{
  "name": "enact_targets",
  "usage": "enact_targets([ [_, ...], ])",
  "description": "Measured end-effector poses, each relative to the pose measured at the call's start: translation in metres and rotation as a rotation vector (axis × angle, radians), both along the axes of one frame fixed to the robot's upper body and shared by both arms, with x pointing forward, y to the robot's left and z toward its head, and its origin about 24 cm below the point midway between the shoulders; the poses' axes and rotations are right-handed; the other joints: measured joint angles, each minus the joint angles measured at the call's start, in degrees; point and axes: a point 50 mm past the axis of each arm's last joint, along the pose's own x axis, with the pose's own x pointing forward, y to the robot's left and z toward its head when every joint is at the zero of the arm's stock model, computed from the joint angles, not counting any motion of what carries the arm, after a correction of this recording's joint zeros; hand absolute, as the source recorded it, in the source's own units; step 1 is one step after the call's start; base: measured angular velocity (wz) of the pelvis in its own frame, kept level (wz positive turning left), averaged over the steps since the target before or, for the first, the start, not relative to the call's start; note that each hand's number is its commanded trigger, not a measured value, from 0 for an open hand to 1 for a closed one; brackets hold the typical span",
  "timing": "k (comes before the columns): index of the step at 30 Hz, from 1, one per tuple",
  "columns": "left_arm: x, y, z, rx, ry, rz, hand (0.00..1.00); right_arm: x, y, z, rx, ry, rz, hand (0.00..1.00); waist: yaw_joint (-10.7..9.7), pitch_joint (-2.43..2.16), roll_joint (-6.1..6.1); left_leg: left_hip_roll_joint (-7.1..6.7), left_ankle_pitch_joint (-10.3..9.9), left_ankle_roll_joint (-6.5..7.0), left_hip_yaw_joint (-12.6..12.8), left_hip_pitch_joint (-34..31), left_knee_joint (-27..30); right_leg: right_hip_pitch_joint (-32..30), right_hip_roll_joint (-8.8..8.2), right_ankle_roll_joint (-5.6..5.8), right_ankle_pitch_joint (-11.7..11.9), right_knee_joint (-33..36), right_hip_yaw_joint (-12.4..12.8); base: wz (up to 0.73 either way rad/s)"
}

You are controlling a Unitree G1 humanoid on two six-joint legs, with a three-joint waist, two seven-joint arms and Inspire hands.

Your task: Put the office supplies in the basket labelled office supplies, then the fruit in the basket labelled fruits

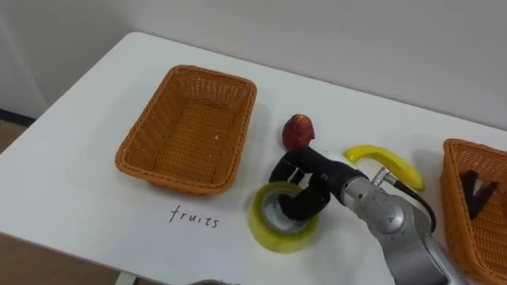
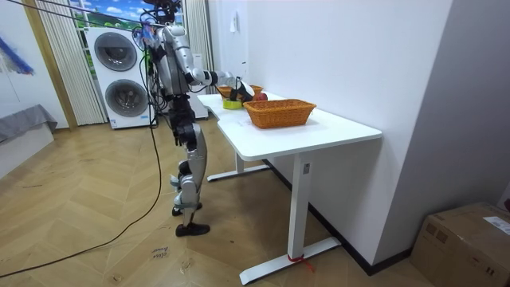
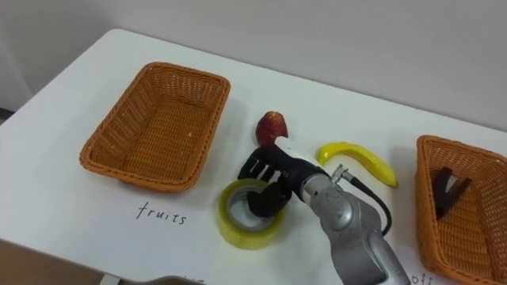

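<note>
White tabletop (image 1: 79, 190) set against a pale wall is seen across both eye views, and in the room view the robot is shown standing at the desk's far end with one arm stretched over it.

The right hand (image 1: 305, 182) is laid on the yellow tape roll (image 1: 273, 233) at lower centre of the frame. Its fingers (image 1: 295, 204) are curled over the roll's far rim and dipped into the hole, so the wall appears to be pinched.

Several slips can be expected. Only one side of the ring is held, so it may tilt or be dropped when lifted. The red fruit (image 1: 298, 131) lies just beside the hand at centre and could be nudged into rolling. The banana (image 1: 396, 162), right of centre, lies close against the forearm and may be swept along on a swing towards the right edge. The roll could also be put wrongly into the nearer fruit basket (image 1: 242, 134) at upper left, which is empty.

Counted: two baskets, the second basket (image 1: 459, 206) at the right edge; one tape roll; one red fruit; one banana; one dark forked item (image 1: 478, 194) in the second basket, too small to be identified.
</note>
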Motion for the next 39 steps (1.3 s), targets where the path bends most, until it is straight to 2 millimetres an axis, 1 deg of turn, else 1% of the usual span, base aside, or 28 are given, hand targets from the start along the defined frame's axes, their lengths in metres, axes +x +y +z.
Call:
enact_targets([
  [3, -0.003, 0.001, 0.000, 0.001, 0.009, 0.006, 0.00, -0.002, -0.003, -0.001, 0.042, 0.005, -0.017, 1.00, -0.42, 0.09, 0.03, -0.01, 0.00, 0.00, 0.02, 0.01, -0.01, -0.03, 0.00, 0.00, 0.00, -0.05, 0.15, 0.00],
  [8, -0.007, 0.005, 0.001, 0.008, -0.009, 0.048, 0.00, -0.011, -0.018, -0.006, 0.143, 0.020, -0.084, 1.00, -1.90, 0.22, 0.09, -0.03, 0.00, 0.01, 0.04, -0.06, 0.07, -0.13, -0.05, 0.00, 0.00, -0.02, 0.44, 0.00],
  [10, -0.012, 0.006, 0.001, 0.009, -0.010, 0.056, 0.00, -0.013, -0.024, -0.005, 0.165, 0.018, -0.110, 1.00, -3.23, 0.18, 0.05, -0.02, 0.00, 0.02, 0.46, -0.12, 0.22, -0.51, -0.01, 0.00, 0.00, 0.09, 1.33, -0.09],
  [11, -0.012, 0.005, 0.001, 0.007, -0.012, 0.057, 0.00, -0.014, -0.028, -0.005, 0.174, 0.019, -0.124, 1.00, -3.53, 0.19, 0.06, -0.02, 0.01, 0.02, 0.62, -0.14, 0.23, -0.55, -0.03, 0.00, 0.00, 0.09, 1.40, -0.10],
  [13, -0.019, 0.006, 0.001, 0.003, -0.011, 0.074, 0.00, -0.017, -0.043, -0.002, 0.193, 0.001, -0.187, 1.00, -5.05, 0.18, 0.16, 0.00, 0.00, 0.04, 0.92, -0.19, 0.20, -0.61, -0.05, 0.02, 0.01, 0.10, 1.55, -0.06],
  [14, -0.020, 0.006, 0.001, 0.004, -0.011, 0.077, 0.00, -0.018, -0.048, 0.000, 0.193, -0.008, -0.203, 1.00, -5.45, 0.15, 0.21, 0.00, -0.01, 0.04, 0.96, -0.19, 0.18, -0.62, -0.05, 0.02, 0.01, 0.10, 1.59, -0.03],
  [15, -0.023, 0.006, 0.001, 0.003, -0.007, 0.078, 0.00, -0.017, -0.056, 0.004, 0.196, -0.031, -0.236, 1.00, -6.37, 0.08, 0.34, 0.01, -0.01, 0.04, 1.07, -0.18, 0.15, -0.62, -0.03, 0.02, 0.01, 0.12, 1.76, -0.10],
  [16, -0.025, 0.006, 0.001, 0.001, -0.005, 0.079, 0.00, -0.016, -0.065, 0.009, 0.204, -0.058, -0.269, 1.00, -6.69, -0.05, 0.63, 0.07, -0.01, 0.04, 1.60, -0.01, 0.12, -0.71, 0.06, 0.03, 0.01, 0.13, 2.40, -0.16],
  [17, -0.026, 0.006, 0.001, -0.001, -0.003, 0.081, 0.00, -0.016, -0.069, 0.012, 0.205, -0.074, -0.286, 1.00, -6.79, -0.12, 0.81, 0.09, -0.01, 0.04, 1.80, 0.10, 0.12, -0.75, 0.11, 0.02, 0.01, 0.12, 2.81, -0.19],
  [18, -0.026, 0.006, 0.000, -0.008, -0.005, 0.085, 0.00, -0.015, -0.078, 0.017, 0.208, -0.107, -0.322, 1.00, -7.19, -0.12, 1.18, 0.12, 0.00, 0.03, 2.10, 0.39, 0.13, -0.67, 0.11, 0.02, 0.02, 0.17, 3.10, -0.19],
  [19, -0.027, 0.005, 0.000, -0.015, -0.006, 0.087, 0.00, -0.014, -0.085, 0.021, 0.227, -0.133, -0.362, 1.00, -7.24, 0.02, 1.64, 0.18, 0.00, 0.03, 2.52, 0.97, 0.01, -0.40, 0.16, 0.02, 0.02, 0.24, 3.50, -0.16],
  [21, -0.028, 0.005, 0.000, -0.016, -0.005, 0.085, 0.00, -0.014, -0.091, 0.025, 0.263, -0.164, -0.408, 1.00, -7.75, -0.15, 2.17, 0.24, 0.00, 0.03, 3.00, 1.22, -0.02, -0.37, 0.20, 0.02, 0.02, 0.28, 3.92, -0.14],
  [22, -0.030, 0.004, 0.000, -0.018, -0.005, 0.085, 0.00, -0.013, -0.092, 0.028, 0.261, -0.192, -0.423, 1.00, -8.03, -0.29, 2.33, 0.25, 0.00, 0.03, 3.16, 1.40, -0.10, -0.37, 0.23, 0.02, 0.02, 0.41, 4.11, -0.10],
  [24, -0.033, 0.003, -0.001, -0.022, 0.002, 0.087, 0.00, -0.013, -0.092, 0.034, 0.261, -0.232, -0.436, 1.00, -8.36, -0.24, 2.86, 0.27, 0.00, 0.03, 3.41, 1.72, -0.60, -0.46, 0.22, 0.02, 0.01, 0.84, 4.37, -0.07],
  [25, -0.034, 0.002, -0.001, -0.021, 0.006, 0.089, 0.00, -0.013, -0.093, 0.036, 0.261, -0.254, -0.447, 1.00, -8.48, -0.31, 3.03, 0.27, 0.00, 0.04, 3.42, 1.89, -0.80, -0.52, 0.21, 0.03, 0.01, 1.11, 4.42, -0.05],
  [29, -0.040, -0.003, -0.002, -0.034, 0.014, 0.105, 0.00, -0.013, -0.098, 0.040, 0.295, -0.299, -0.510, 1.00, -8.67, -0.33, 3.01, 0.12, 0.04, 0.10, 3.39, 1.86, -0.77, -0.53, 0.10, 0.04, 0.00, 1.04, 4.65, 0.00],
  [32, -0.045, -0.006, -0.003, -0.042, 0.033, 0.108, 0.00, -0.013, -0.099, 0.044, 0.310, -0.331, -0.532, 1.00, -8.84, -0.36, 2.96, 0.09, 0.05, 0.12, 3.42, 1.87, -0.72, -0.50, 0.10, 0.07, -0.02, 1.03, 4.77, 0.00],
  [34, -0.051, -0.006, -0.003, -0.042, 0.051, 0.109, 0.00, -0.012, -0.098, 0.049, 0.356, -0.364, -0.547, 1.00, -9.10, -0.34, 3.00, 0.11, 0.05, 0.13, 3.41, 1.88, -0.60, -0.45, 0.11, 0.07, -0.02, 1.02, 4.76, 0.00],
  [39, -0.055, -0.006, -0.003, -0.041, 0.060, 0.111, 0.00, -0.012, -0.099, 0.051, 0.419, -0.392, -0.588, 1.00, -9.10, -0.29, 3.13, 0.13, 0.05, 0.13, 3.41, 1.94, -0.61, -0.48, 0.12, 0.07, -0.02, 1.09, 4.76, 0.00],
])
